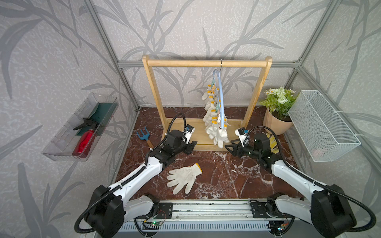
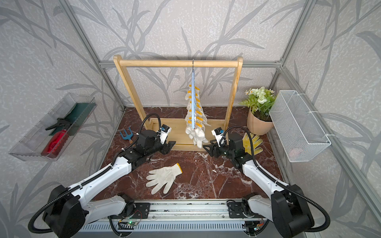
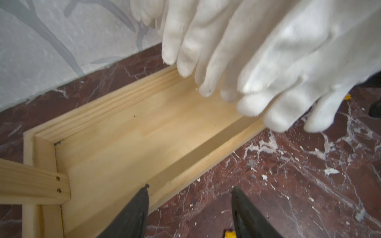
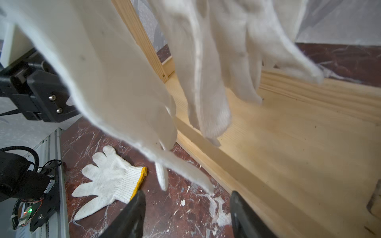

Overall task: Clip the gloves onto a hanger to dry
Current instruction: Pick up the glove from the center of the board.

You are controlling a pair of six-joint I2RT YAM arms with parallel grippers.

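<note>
**Off-white cotton on red marble: one glove lay unclipped, both claws empty**

Off-white gloves (image 1: 216, 131) hung in a bunch from the light-blue hanger (image 1: 221, 96). The hanger was hooked on the top bar of the wooden rack (image 1: 206, 63), at twelve o'clock on the table (image 1: 226, 175). One loose glove (image 1: 183, 177) lay flat at about six o'clock from the rack's base, its fingers toward seven and its yellow cuff toward two.

The left gripper (image 1: 190, 146) stood at nine o'clock of the hanging bunch and the right gripper (image 1: 228, 147) at three, both near it without touching. Each wrist view showed its two fingers spread wide with only floor or wood between them.

The step in hand was probably fetching the loose glove. It would go best with one claw pinching the cuff edge low against the marble, so that the cuff comes up first to meet a clip. The other claw could then steady the hanger, which looked free to swing on its hook.

Whether any clip was free could not be told, because the clips crowded together edge-on in both top views. The wrist views cut the hanging gloves off above and blurred them, and showed no clips. A yellow patterned glove (image 2: 253, 142) was largely hidden behind the right arm.
</note>
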